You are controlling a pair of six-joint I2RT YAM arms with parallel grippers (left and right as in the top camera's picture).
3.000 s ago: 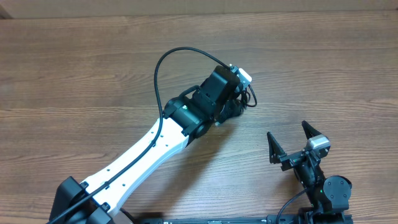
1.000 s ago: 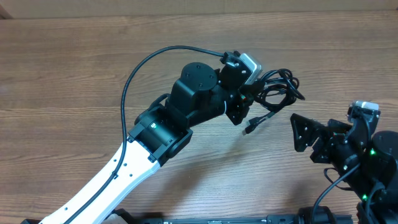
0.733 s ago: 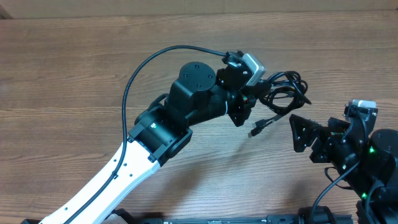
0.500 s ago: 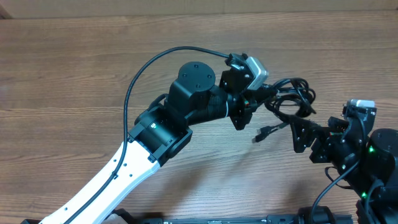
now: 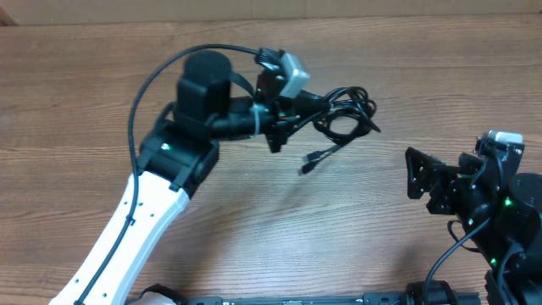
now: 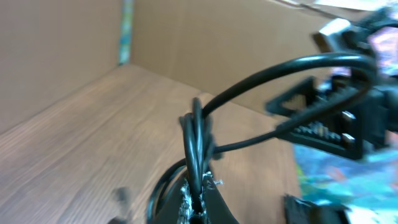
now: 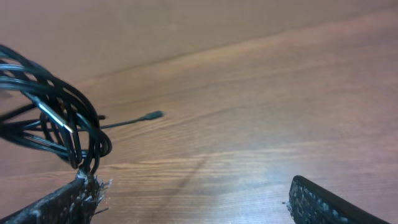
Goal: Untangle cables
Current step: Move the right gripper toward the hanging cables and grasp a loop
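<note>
Swung back leftward since half a second ago, the left arm has drawn the bundle away from the right end effector (image 5: 428, 180). That one sits nearest, low at the right, its jaws spread wide with nothing between them. Farther in, the left end effector (image 5: 306, 103) is clamped tight on the cables (image 5: 345, 117), a looped black tangle held up off the wooden surface (image 5: 398, 51). Two plug ends dangle below the tangle, toward the left.
</note>
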